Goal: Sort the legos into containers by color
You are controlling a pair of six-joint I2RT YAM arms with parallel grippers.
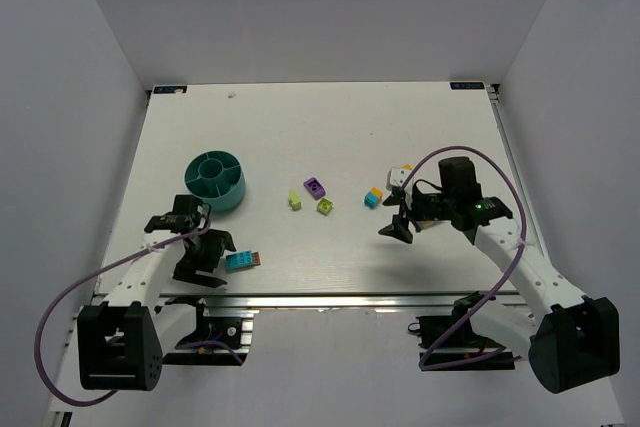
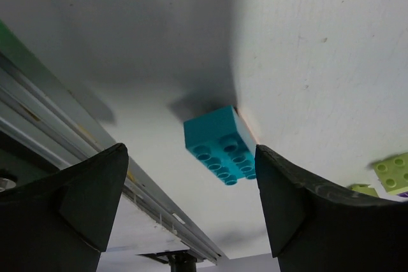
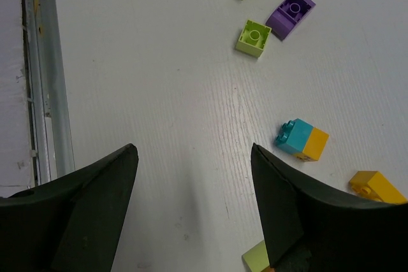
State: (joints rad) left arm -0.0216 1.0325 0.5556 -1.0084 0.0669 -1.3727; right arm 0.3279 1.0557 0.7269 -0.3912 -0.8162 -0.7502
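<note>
The round teal bowl (image 1: 214,180) with inner dividers stands at the left. A cyan brick (image 1: 238,261) with an orange end lies near the front edge. My left gripper (image 1: 212,255) is open just left of it. In the left wrist view the cyan brick (image 2: 220,144) lies just ahead of the open gripper (image 2: 190,152), untouched. A lime brick (image 1: 295,200), a purple brick (image 1: 315,186) and a second lime brick (image 1: 325,206) lie mid-table. My right gripper (image 1: 398,222) is open and empty over bare table. A cyan-and-orange brick (image 3: 302,139) lies beside it.
An orange brick (image 3: 377,188) and a lime piece (image 3: 258,258) lie near my right finger; the same cluster shows in the top view (image 1: 400,174). The metal front rail (image 2: 95,157) runs close under the left gripper. White walls enclose the table.
</note>
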